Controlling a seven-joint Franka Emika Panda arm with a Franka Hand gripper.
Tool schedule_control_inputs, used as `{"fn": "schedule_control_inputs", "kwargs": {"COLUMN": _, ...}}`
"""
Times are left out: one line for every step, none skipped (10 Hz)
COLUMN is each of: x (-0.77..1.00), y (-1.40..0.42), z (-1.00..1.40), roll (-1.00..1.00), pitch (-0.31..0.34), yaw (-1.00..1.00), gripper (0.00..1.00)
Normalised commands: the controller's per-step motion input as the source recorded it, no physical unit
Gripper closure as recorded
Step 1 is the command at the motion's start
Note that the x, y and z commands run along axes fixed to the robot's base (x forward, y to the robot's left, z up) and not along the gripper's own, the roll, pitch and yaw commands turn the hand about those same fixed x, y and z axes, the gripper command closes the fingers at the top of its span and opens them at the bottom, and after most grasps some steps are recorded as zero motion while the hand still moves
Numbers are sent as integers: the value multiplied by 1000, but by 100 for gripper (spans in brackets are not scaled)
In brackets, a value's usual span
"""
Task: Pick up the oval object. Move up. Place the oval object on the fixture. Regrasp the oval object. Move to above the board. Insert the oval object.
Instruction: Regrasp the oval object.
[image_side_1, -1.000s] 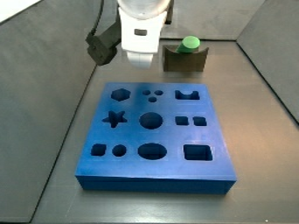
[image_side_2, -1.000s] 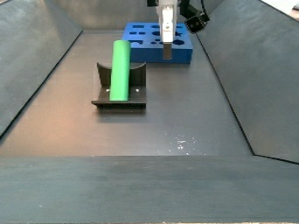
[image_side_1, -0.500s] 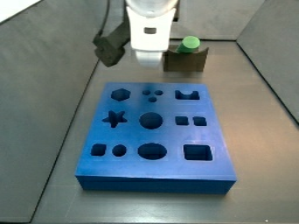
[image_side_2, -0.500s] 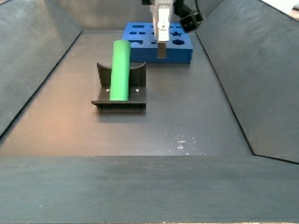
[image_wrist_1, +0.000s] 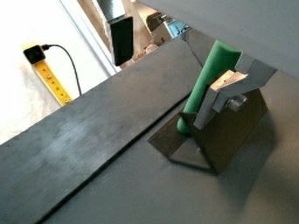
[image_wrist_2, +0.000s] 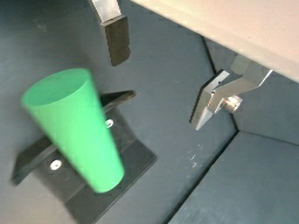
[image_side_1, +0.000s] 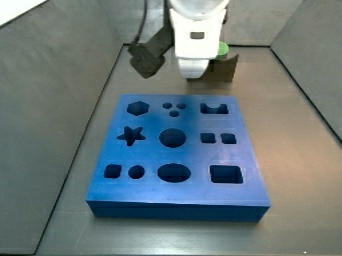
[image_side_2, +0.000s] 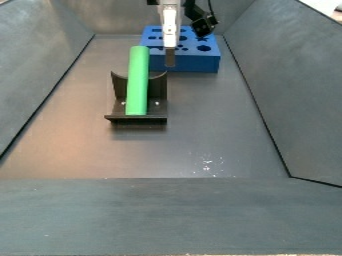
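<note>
Between the gripper (image_wrist_2: 158, 74) fingers nothing is held in a wrist view; they stand apart, the oval object (image_wrist_2: 77, 127) resting on the fixture (image_wrist_2: 87, 184). One side view: gripper (image_side_2: 168, 55) at ten o'clock of it, probably approaching. Regrasp, transfer to the board (image_side_1: 179, 150), insertion remain.

No readable writing in any view

The yellow strip (image_wrist_1: 42, 68) at the wall in a wrist view carries marks too small to make out; the blue board (image_side_1: 177, 155), green rod (image_side_2: 136, 79) and hand (image_wrist_2: 163, 74) bear no labels.
</note>
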Motion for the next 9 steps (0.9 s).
{"fn": "schedule_control_inputs", "kwargs": {"x": 1000, "y": -18, "z": -41, "roll": 108, "pitch": 36, "yaw": 3, "gripper": 0}}
{"fn": "schedule_control_inputs", "kwargs": {"x": 1000, "y": -18, "z": -43, "roll": 114, "pitch": 52, "yaw": -2, "gripper": 0}}
{"fn": "schedule_control_inputs", "kwargs": {"x": 892, "y": -17, "z": -41, "roll": 116, "pitch": 80, "yaw": -2, "gripper": 0}}
{"fn": "schedule_control_inputs", "kwargs": {"x": 815, "y": -15, "z": -38, "roll": 120, "pitch": 93, "yaw": 6, "gripper": 0}}
{"fn": "schedule_control_inputs", "kwargs": {"x": 710, "y": -17, "z": -34, "roll": 120, "pitch": 110, "yaw": 19, "gripper": 0}}
{"fn": "schedule_control_inputs", "kwargs": {"x": 662, "y": -18, "z": -34, "roll": 120, "pitch": 115, "yaw": 26, "gripper": 0}}
{"fn": "schedule_control_inputs", "kwargs": {"x": 569, "y": -20, "z": -32, "roll": 121, "pitch": 118, "yaw": 42, "gripper": 0}}
{"fn": "schedule_control_inputs", "kwargs": {"x": 501, "y": -20, "z": -35, "roll": 122, "pitch": 118, "yaw": 54, "gripper": 0}}
{"fn": "schedule_control_inputs", "kwargs": {"x": 432, "y": -20, "z": -35, "roll": 127, "pitch": 118, "yaw": 64, "gripper": 0}}
